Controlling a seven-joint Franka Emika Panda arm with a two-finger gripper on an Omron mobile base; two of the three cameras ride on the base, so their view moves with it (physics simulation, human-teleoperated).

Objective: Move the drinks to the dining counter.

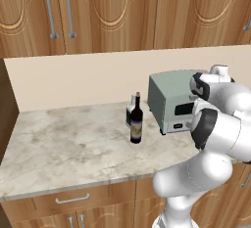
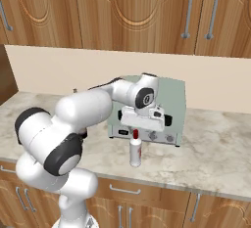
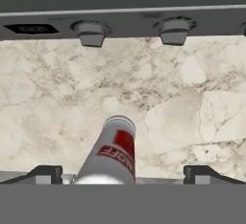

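A small white bottle with a red cap (image 2: 136, 149) stands upright on the marble worktop (image 2: 215, 158), just in front of the toaster oven. My gripper (image 2: 140, 125) hangs directly above it, pointing down. In the hand view the white bottle (image 3: 113, 154) rises between my two fingertips (image 3: 46, 173), which stand wide apart and do not touch it. The gripper (image 3: 124, 174) is open. Further left, a tall dark wine bottle (image 1: 136, 122) stands upright, with a short clear bottle with a black label (image 1: 130, 113) right behind it. The dining counter is out of view.
A grey-green toaster oven (image 1: 171, 100) sits against the beige back wall, its knobs (image 3: 173, 31) close ahead of the hand. Wooden wall cabinets (image 1: 122, 11) hang above. The worktop's front edge (image 1: 73, 185) runs over drawers.
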